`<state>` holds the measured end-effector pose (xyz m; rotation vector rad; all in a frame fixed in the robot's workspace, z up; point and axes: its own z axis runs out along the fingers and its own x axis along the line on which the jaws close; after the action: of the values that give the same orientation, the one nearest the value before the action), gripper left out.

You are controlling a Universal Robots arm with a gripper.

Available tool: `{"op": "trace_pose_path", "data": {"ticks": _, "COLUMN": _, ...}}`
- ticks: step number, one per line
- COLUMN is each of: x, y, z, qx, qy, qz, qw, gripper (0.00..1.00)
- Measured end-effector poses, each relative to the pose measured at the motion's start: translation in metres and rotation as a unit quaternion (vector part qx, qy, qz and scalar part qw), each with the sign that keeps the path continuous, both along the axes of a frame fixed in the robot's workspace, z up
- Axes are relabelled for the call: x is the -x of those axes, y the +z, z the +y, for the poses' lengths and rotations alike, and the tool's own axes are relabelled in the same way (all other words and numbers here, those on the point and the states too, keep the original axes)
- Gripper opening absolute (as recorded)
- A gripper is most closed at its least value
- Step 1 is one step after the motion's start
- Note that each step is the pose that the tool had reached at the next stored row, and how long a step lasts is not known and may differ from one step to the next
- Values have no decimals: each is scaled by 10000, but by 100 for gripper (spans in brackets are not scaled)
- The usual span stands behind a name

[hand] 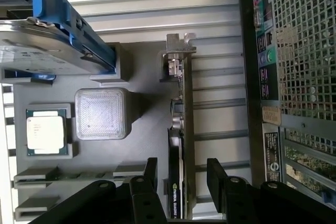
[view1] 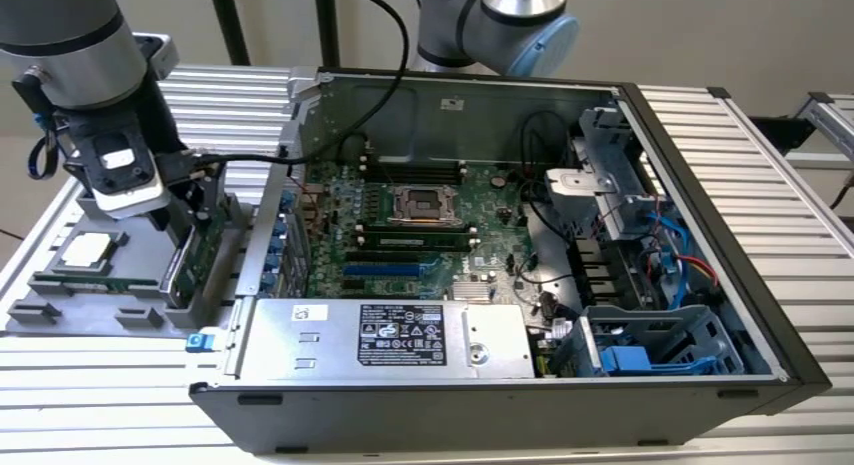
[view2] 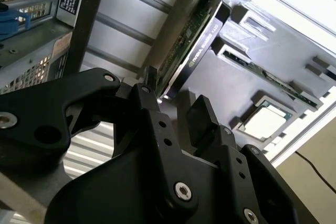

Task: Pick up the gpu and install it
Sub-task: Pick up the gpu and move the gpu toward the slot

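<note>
The gpu [hand: 180,114] stands on its edge in a slot of the grey parts tray [view1: 80,310], which lies outside the computer case on the exterior view's left. Its silver bracket [hand: 180,45] is at the end far from me, and its black shroud [view2: 202,40] faces one side. My gripper [hand: 182,174] is open and straddles the card, one black finger on each face with a small gap on both sides. In the exterior view the gripper [view1: 187,220] hangs right over the gpu [view1: 187,263]. The second wrist view also has the open gripper [view2: 176,103] at the card's near end.
The tray also carries a hard drive with blue rails [hand: 47,51], a processor chip [hand: 46,132], a grey square block [hand: 101,114] and a RAM stick [hand: 37,174]. The open computer case [view1: 694,235] lies beside it, with motherboard [view1: 414,225] and power supply [view1: 387,335]. Another arm [view1: 494,20] stands behind.
</note>
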<state>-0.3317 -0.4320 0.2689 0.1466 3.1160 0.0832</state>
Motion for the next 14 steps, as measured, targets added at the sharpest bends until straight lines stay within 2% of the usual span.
{"op": "trace_pose_path", "data": {"ticks": 14, "x": 9, "y": -100, "z": 0, "qx": 1, "qy": 0, "qz": 0, "qw": 10000, "gripper": 100}}
